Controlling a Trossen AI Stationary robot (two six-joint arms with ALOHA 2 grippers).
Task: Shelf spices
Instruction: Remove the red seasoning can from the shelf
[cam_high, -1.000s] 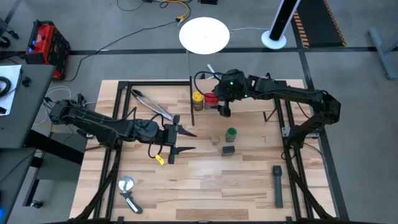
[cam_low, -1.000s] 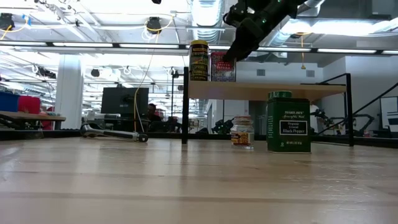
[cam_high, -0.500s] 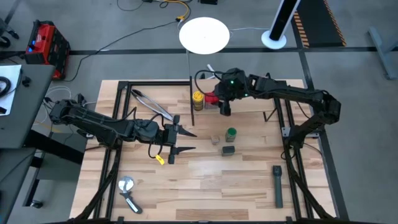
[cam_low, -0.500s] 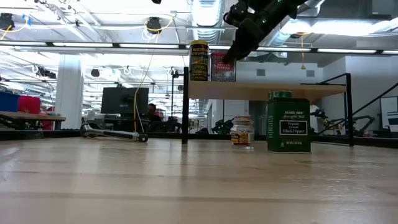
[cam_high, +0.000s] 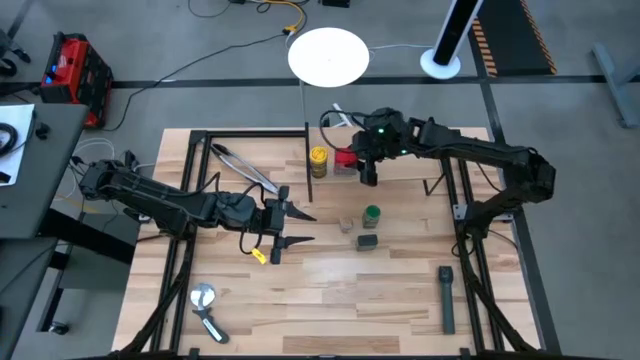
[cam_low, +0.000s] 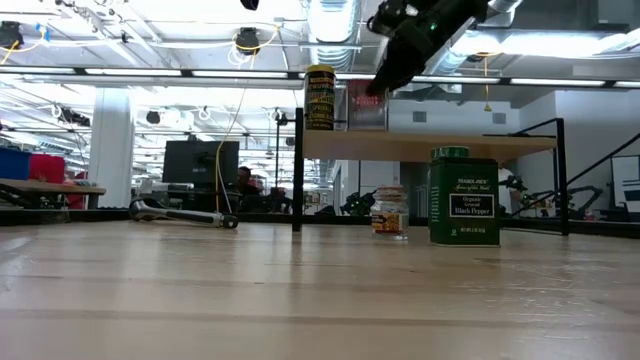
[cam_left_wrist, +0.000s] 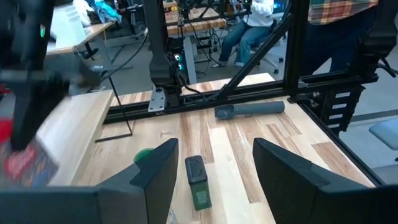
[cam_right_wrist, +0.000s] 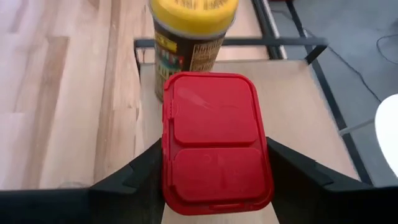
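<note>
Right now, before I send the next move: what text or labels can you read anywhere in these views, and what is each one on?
"TRADER JOE'S" and "Black Pepper": front of the dark tin on the table, low view.
Smaller lines on that tin: too small to read.
Yellow-lidded jar on the shelf: label printed, unreadable.
Red tin: lid shows no text.
Small clear jar: label too small.

Your right arm reaches in from the right side with its elbow bent and its right pincer (cam_high: 367, 170) pointing down with fingers closed on the red tin, while your left arm lies low and stretched, its left pincer (cam_high: 285, 226) wide open.
</note>
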